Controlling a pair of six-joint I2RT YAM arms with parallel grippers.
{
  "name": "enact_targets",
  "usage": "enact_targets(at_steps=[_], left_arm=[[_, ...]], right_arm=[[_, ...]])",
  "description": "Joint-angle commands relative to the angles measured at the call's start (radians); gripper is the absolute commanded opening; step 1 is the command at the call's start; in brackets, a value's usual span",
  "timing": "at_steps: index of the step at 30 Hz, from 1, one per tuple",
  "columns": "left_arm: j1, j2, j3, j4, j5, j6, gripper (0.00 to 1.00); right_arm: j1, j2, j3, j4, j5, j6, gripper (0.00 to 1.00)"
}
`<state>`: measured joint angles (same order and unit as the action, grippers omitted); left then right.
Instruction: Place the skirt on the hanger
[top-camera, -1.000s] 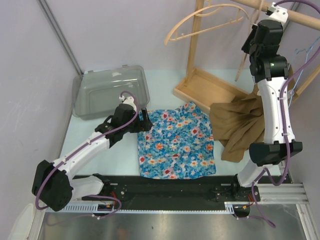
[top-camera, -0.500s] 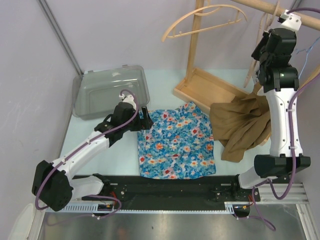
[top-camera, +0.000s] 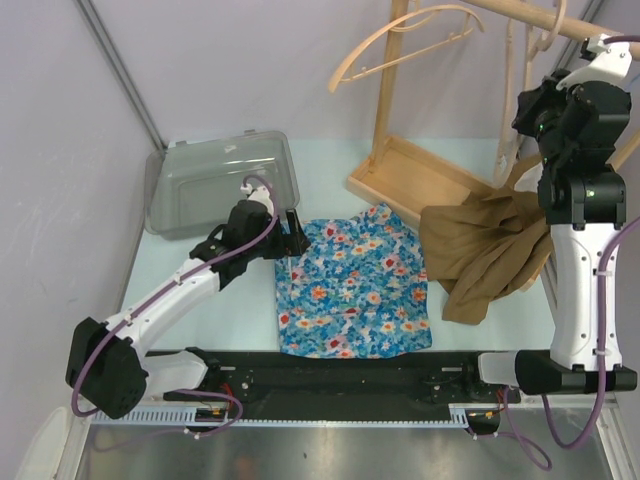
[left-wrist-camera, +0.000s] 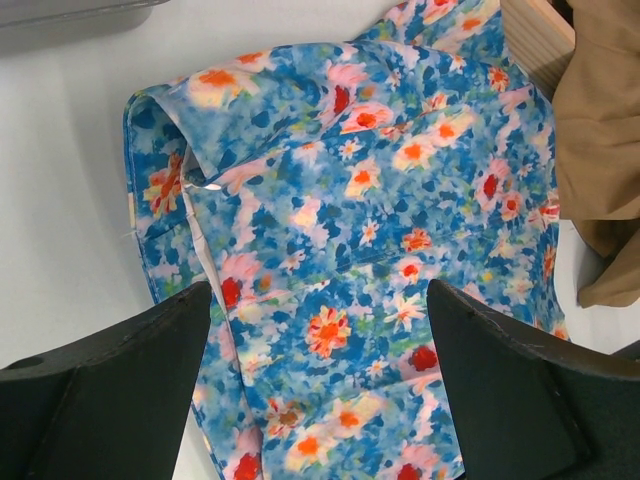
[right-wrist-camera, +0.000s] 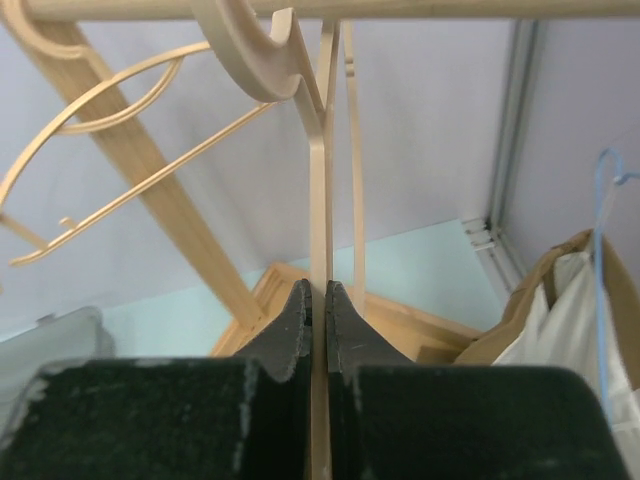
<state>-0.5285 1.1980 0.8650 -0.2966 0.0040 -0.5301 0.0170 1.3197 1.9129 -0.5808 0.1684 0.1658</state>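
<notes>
Blue floral skirt (top-camera: 355, 290) is lying flat on the pale worktop (top-camera: 240, 320), spread out about in the middle, nowhere near any hanger. We've got the left fingers (top-camera: 290, 238) sitting at its far-left corner, spread wide with nothing gripped. In the left wrist view the flowery fabric fills the whole gap between them, with a folded-over edge showing on the left. We honestly can't tell if they touch the cloth.

The right arm is reaching way up on the right side. Its right fingers (right-wrist-camera: 320, 300) are pinched shut on the thin stem of a wooden hanger (right-wrist-camera: 322, 190), which hooks over the wooden rail (right-wrist-camera: 300, 8) of the rack. A second curved hanger (top-camera: 400, 45) hangs further left on that same rail.

A tan garment (top-camera: 485, 250) is heaped just to the right of the skirt, up against the rack's wooden base tray (top-camera: 420, 175). A smoky clear plastic bin (top-camera: 220, 180) sits at the far left corner. The right wrist view also catches a light blue wire hanger (right-wrist-camera: 600, 200) off to the right.
</notes>
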Motion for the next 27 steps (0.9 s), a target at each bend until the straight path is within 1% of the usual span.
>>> enact_targets(at_steps=[1, 3, 4, 5, 6, 7, 9, 10, 12, 13, 16, 17, 19, 20, 22, 23, 24, 26, 27], left_arm=[[0.008, -0.015, 0.051, 0.017, 0.028, 0.009, 0.93], [0.009, -0.021, 0.046, 0.022, 0.053, 0.001, 0.93], [0.007, -0.023, 0.046, 0.024, 0.065, -0.002, 0.93], [0.008, -0.026, 0.046, 0.027, 0.095, -0.002, 0.93], [0.009, -0.028, 0.045, 0.027, 0.108, -0.005, 0.93], [0.009, -0.038, 0.043, 0.031, 0.123, -0.005, 0.93], [0.008, -0.051, 0.034, 0.030, 0.152, -0.004, 0.94], [0.007, -0.067, 0.028, 0.022, 0.152, -0.005, 0.94], [0.009, -0.090, 0.014, 0.007, 0.133, -0.002, 0.94], [0.009, -0.103, 0.009, -0.001, 0.120, 0.002, 0.95], [0.009, -0.155, -0.017, -0.038, 0.074, 0.010, 0.95], [0.010, -0.167, -0.024, -0.055, 0.061, 0.010, 0.95], [0.010, -0.196, -0.046, -0.079, 0.031, -0.001, 0.95], [0.010, -0.207, -0.061, -0.100, 0.025, -0.005, 0.95], [0.010, -0.251, -0.087, -0.108, 0.033, -0.019, 0.94], [0.010, -0.274, -0.113, -0.113, 0.034, -0.024, 0.94], [0.010, -0.314, -0.125, -0.131, 0.037, -0.040, 0.93], [0.010, -0.362, -0.148, -0.165, 0.042, -0.056, 0.92], [0.010, -0.385, -0.155, -0.205, 0.042, -0.070, 0.92]], right_arm=[[-0.003, -0.104, -0.093, -0.040, -0.157, 0.085, 0.00], [-0.003, -0.144, -0.158, -0.072, -0.258, 0.115, 0.00], [-0.003, -0.180, -0.220, -0.086, -0.282, 0.144, 0.00], [-0.005, -0.198, -0.247, -0.100, -0.306, 0.156, 0.00], [-0.003, -0.214, -0.273, -0.131, -0.363, 0.169, 0.00], [0.001, -0.227, -0.332, -0.145, -0.383, 0.194, 0.00], [0.020, -0.273, -0.389, -0.183, -0.423, 0.215, 0.00], [0.064, -0.290, -0.440, -0.189, -0.426, 0.224, 0.00], [0.122, -0.338, -0.486, -0.194, -0.403, 0.256, 0.00], [0.203, -0.352, -0.503, -0.188, -0.386, 0.270, 0.00], [0.328, -0.415, -0.581, -0.128, -0.331, 0.328, 0.00], [0.407, -0.431, -0.625, -0.105, -0.322, 0.345, 0.00], [0.477, -0.470, -0.676, -0.042, -0.294, 0.397, 0.00], [0.559, -0.485, -0.734, 0.001, -0.267, 0.414, 0.00], [0.648, -0.540, -0.800, 0.057, -0.227, 0.451, 0.00], [0.725, -0.556, -0.842, 0.117, -0.199, 0.460, 0.00], [0.770, -0.580, -0.900, 0.145, -0.188, 0.477, 0.00], [0.840, -0.585, -0.943, 0.202, -0.146, 0.491, 0.00], [0.919, -0.583, -0.971, 0.216, -0.127, 0.495, 0.00]])
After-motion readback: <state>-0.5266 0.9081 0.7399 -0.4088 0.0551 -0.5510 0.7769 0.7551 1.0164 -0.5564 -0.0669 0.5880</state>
